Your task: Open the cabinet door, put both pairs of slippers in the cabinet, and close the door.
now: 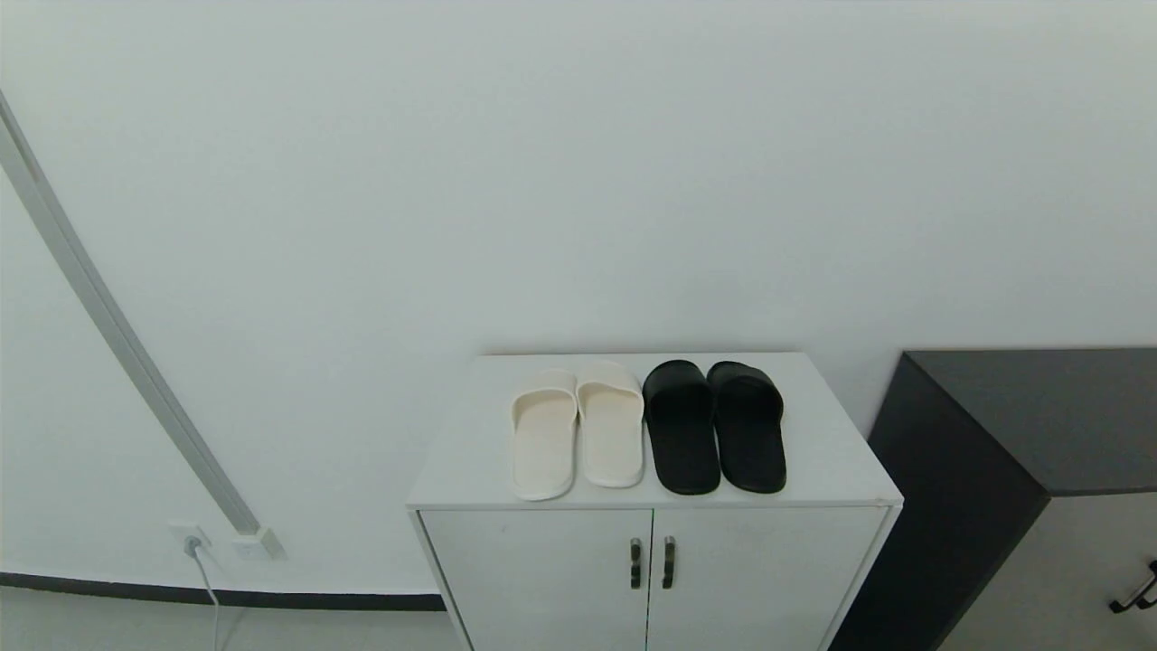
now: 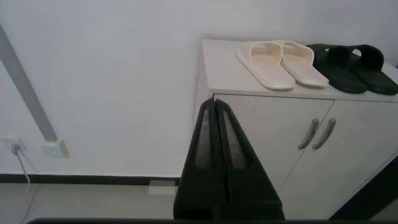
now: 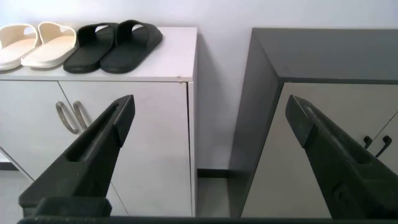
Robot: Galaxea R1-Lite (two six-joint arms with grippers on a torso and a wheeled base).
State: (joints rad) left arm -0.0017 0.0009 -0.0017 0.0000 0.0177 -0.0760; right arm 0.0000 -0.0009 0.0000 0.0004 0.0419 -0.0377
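White wall behind cabinet [image 1: 470,475], doors [image 1: 542,579] closed; white slippers [image 1: 545,443] & black slippers [image 1: 682,434] side by side on top. L hand [image 2: 215,104] pinched closed, empty; R hand [image 3: 210,102] spread wide.

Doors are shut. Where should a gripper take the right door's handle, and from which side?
Take the right door's handle around its vertical bar at mid-height, coming from the front, fingers either side. It stands off the door and sits at the inner edge, close beside the left door's handle, so a narrow approach seems safest. The right gripper is open.
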